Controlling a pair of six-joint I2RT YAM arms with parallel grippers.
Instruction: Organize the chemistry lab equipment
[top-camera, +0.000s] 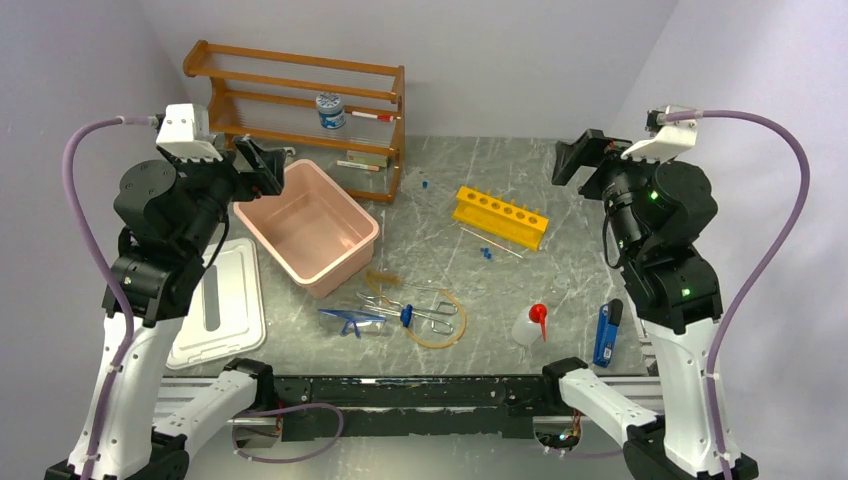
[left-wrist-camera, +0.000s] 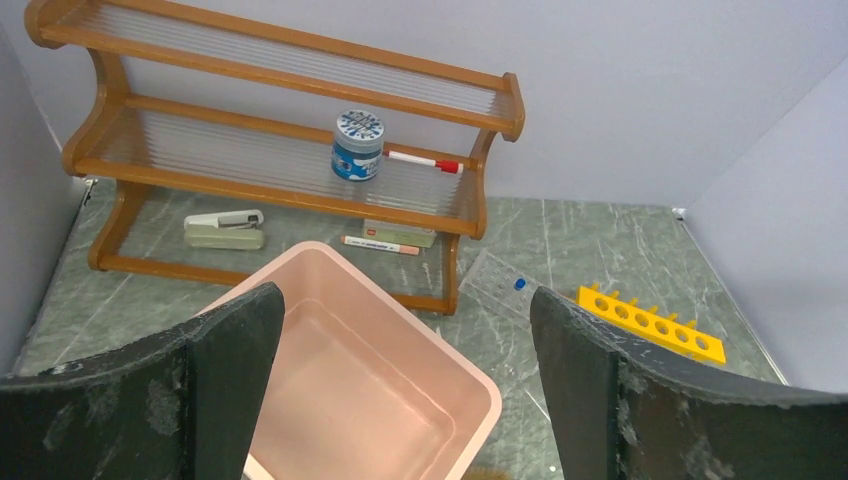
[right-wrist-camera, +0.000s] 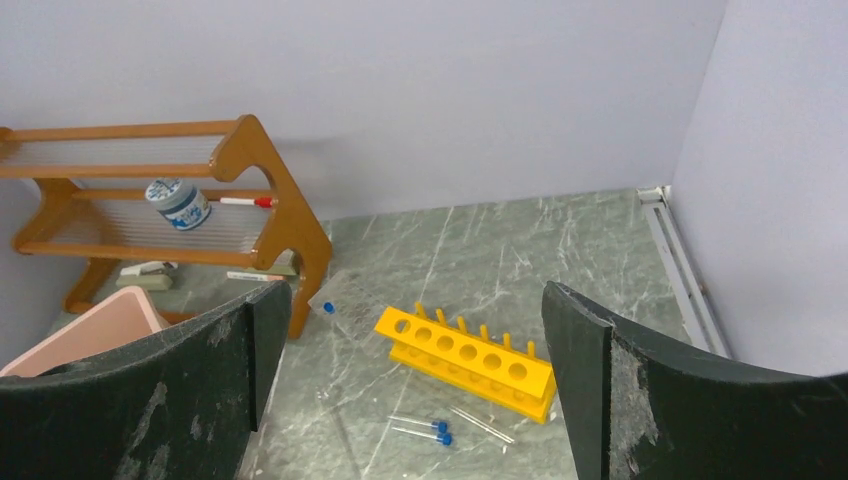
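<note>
The left gripper hangs with its two dark fingers spread wide, above the near end of an open pink bin. Behind the bin stands a wooden shelf: a blue jar and a red-capped marker sit side by side on its middle level, and a pale stapler sits lower down. Off to the right, a yellow rack lies on the grey marbled table.

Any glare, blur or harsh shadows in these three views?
Top external: even light, no hard shadows; thin tubes by the yellow rack barely show. Left wrist: wooden shelf sharp, left fingers dark in the foreground. Right wrist: rack crisp, right fingers likewise dark; no glare.
</note>
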